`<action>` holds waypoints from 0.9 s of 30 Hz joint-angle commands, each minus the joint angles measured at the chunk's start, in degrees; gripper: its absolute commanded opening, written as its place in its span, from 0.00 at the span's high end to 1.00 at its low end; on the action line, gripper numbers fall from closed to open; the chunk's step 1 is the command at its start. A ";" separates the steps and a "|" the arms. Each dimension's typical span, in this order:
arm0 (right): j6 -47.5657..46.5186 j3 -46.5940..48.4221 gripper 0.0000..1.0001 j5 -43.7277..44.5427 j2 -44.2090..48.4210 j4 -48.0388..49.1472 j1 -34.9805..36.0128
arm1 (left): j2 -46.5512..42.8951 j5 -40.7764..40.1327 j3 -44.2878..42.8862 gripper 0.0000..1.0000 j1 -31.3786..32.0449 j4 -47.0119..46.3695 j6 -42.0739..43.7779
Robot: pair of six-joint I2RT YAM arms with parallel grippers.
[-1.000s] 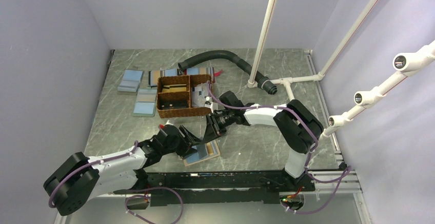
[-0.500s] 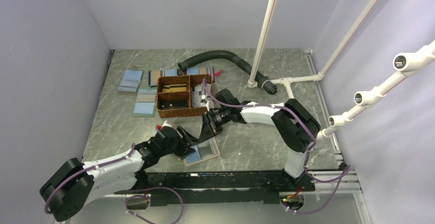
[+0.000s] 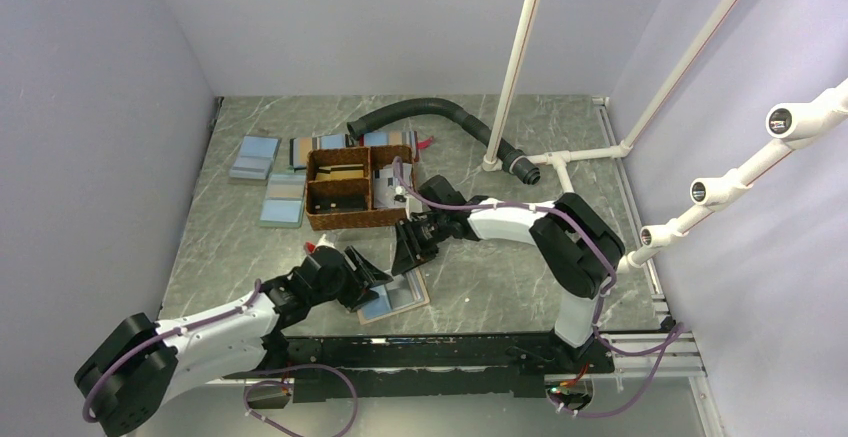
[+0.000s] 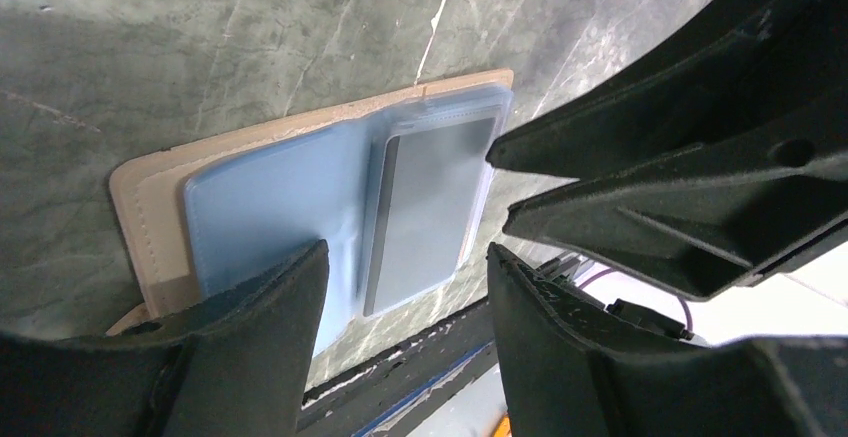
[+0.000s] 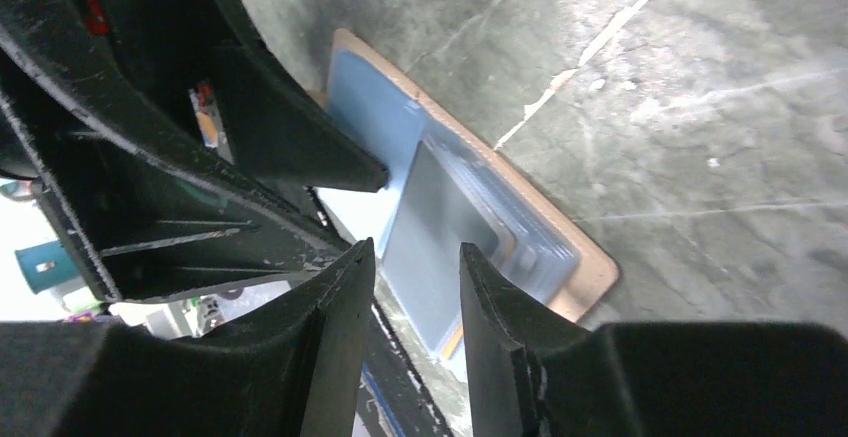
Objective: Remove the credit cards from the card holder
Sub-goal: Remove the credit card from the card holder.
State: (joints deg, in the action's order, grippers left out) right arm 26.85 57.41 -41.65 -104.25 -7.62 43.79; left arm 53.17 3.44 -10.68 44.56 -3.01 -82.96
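Observation:
The card holder (image 3: pixel 397 295) lies open on the table near the front edge, tan rim up, with light blue inner faces. A grey card (image 4: pixel 430 197) sits in its right-hand pocket, and stacked card edges show there in the right wrist view (image 5: pixel 520 242). My left gripper (image 4: pixel 402 257) is open over the holder, one finger (image 4: pixel 270 307) above the blue left face. My right gripper (image 5: pixel 417 252) comes in from the far side, open, its fingertips just above the grey card (image 5: pixel 440 227) with nothing between them. Both grippers (image 3: pixel 385 262) meet over the holder.
A brown woven basket (image 3: pixel 345 189) with three compartments stands behind the holder. Light blue flat rectangles (image 3: pixel 254 157) lie to its left. A black hose (image 3: pixel 430 112) and a white pipe frame (image 3: pixel 515 67) are at the back right. The black base rail (image 3: pixel 430 352) runs just in front of the holder.
The right gripper has shifted a little left and nearer over the holder, and its jaws have spread slightly. The left arm has drawn back a little; its gripper stays over the holder.

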 commanded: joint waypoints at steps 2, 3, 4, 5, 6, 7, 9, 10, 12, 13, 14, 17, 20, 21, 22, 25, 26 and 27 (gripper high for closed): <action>-1.50 -1.41 0.59 4.49 2.76 -0.50 -0.46 | 3.19 2.81 -1.34 0.35 -0.11 -1.27 3.94; -1.46 -1.64 0.58 4.62 2.77 -0.32 -0.49 | 3.95 3.20 -1.36 0.35 -0.15 -1.99 4.16; -1.39 -1.76 0.58 4.69 2.75 -0.27 -0.50 | 4.69 3.83 -1.63 0.34 -0.10 -2.54 4.39; -1.44 -1.77 0.58 4.85 2.75 -0.29 -0.53 | 5.47 4.26 -1.83 0.35 -0.16 -2.93 4.65; -1.41 -1.77 0.58 4.84 2.80 -0.35 -0.49 | 6.23 4.67 -2.15 0.34 -0.17 -3.30 4.98; -1.26 -1.77 0.58 4.64 2.75 -0.27 -0.49 | 6.91 5.06 -2.42 0.35 -0.10 -3.54 5.26; -0.87 -2.09 0.58 4.51 2.68 0.04 -0.53 | 8.15 5.70 -2.86 0.35 -0.16 -4.10 5.63; -0.88 -2.12 0.58 4.80 2.79 -0.04 -0.46 | 8.78 5.99 -3.02 0.35 -0.12 -4.27 5.81; -1.08 -2.12 0.58 5.59 3.17 -0.45 -0.47 | 9.79 6.37 -3.56 0.34 -0.12 -3.87 6.00; -1.17 -2.19 0.57 5.94 3.56 -0.53 -0.51 | 10.15 6.54 -3.70 0.34 -0.14 -3.67 6.11; -1.25 -2.35 0.57 6.28 3.97 -0.63 -0.48 | 10.38 6.57 -3.77 0.34 -0.16 -3.41 6.07; -1.28 -3.03 0.56 7.03 5.00 -0.49 -0.47 | 10.71 6.44 -3.68 0.35 -0.16 -3.12 5.88; -1.02 -3.59 0.55 7.04 5.32 -0.17 -0.51 | 10.81 6.53 -3.65 0.34 -0.09 -3.10 6.07; -0.75 -3.76 0.55 6.73 5.27 0.12 -0.47 | 10.96 6.57 -3.69 0.34 -0.09 -3.21 6.32; -0.53 -3.87 0.55 6.41 5.07 0.42 -0.46 | 11.18 6.70 -3.88 0.34 -0.10 -3.23 6.63; -0.04 -3.58 0.55 5.28 4.09 0.72 -0.42 | 12.04 7.32 -4.85 0.34 -0.17 -3.00 7.63; 0.14 -3.54 0.55 4.86 3.81 0.88 -0.40 | 12.39 7.44 -5.14 0.34 -0.17 -2.91 7.96; 0.39 -3.53 0.55 4.42 3.56 1.12 -0.44 | 12.73 7.72 -5.43 0.34 -0.13 -2.89 8.31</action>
State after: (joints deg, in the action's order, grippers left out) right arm 26.59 54.15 -36.36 -101.12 -7.60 43.42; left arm 63.92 9.98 -14.55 44.42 -8.29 -77.62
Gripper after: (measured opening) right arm 0.448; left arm 0.655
